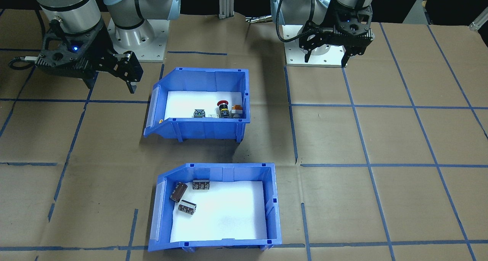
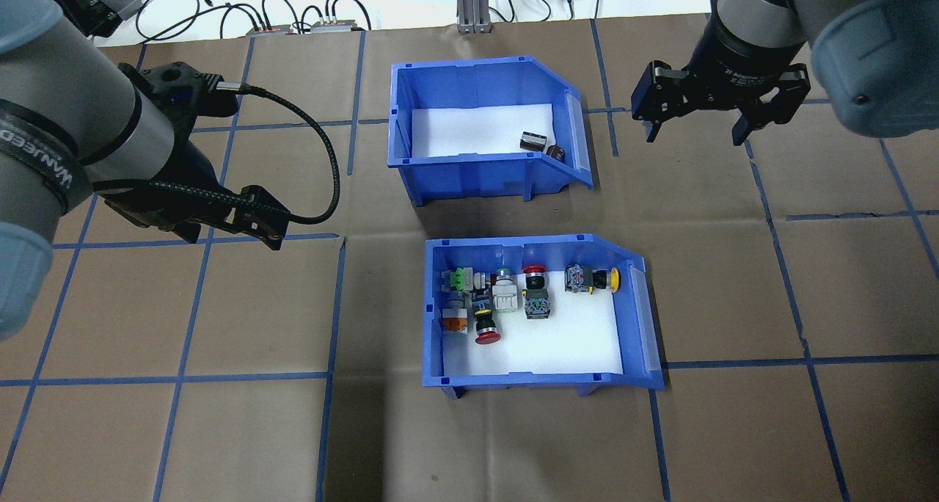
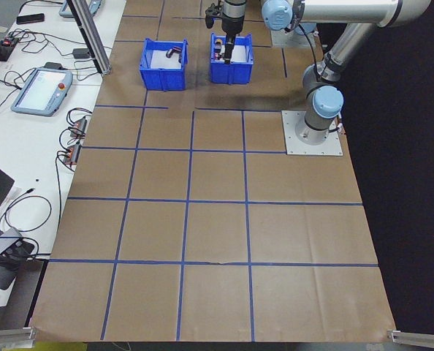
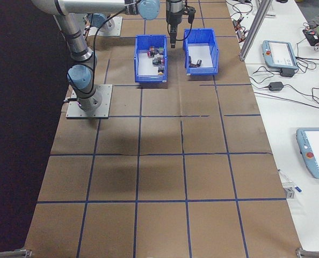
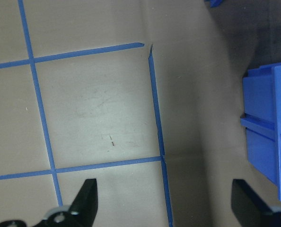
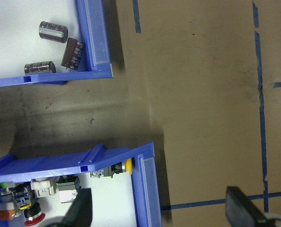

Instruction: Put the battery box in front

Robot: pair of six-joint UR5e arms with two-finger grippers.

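Claw states first, working left to right across your overhead view: your left claw (image 2: 242, 219) hangs over bare brown worktop (image 2: 220, 428) on the left side, well apart from both bins. Its wrist camera shows the two fingers (image 5: 86, 201) spread wide with nothing between them, only blue tape lines and a corner of a blue bin at the picture's right edge.

Moving to the middle, you have two blue bins, one behind the other, apart with a strip of worktop between them. The battery box (image 2: 477, 186) is the one farther from the robot base; its white foam liner carries three dark-brown cylindrical cells (image 1: 187, 196), all gathered near the sloped cut-away front, which faces the robot's right. In the front-facing view you see that same box at the near edge of the picture, closest to the operators' side.

The push-button bin (image 2: 440, 318) sits nearer the robot base, its cut-away front also turned to the robot's right. You can make out red, yellow and green buttons and switches, mostly crowded toward its closed back wall.

On the right, your right claw (image 2: 693, 124) hovers above the worktop just beside the battery box's open front, not touching it. Its fingers (image 6: 81, 210) stand parted and hold nothing; its wrist camera looks down on both bins' front corners.
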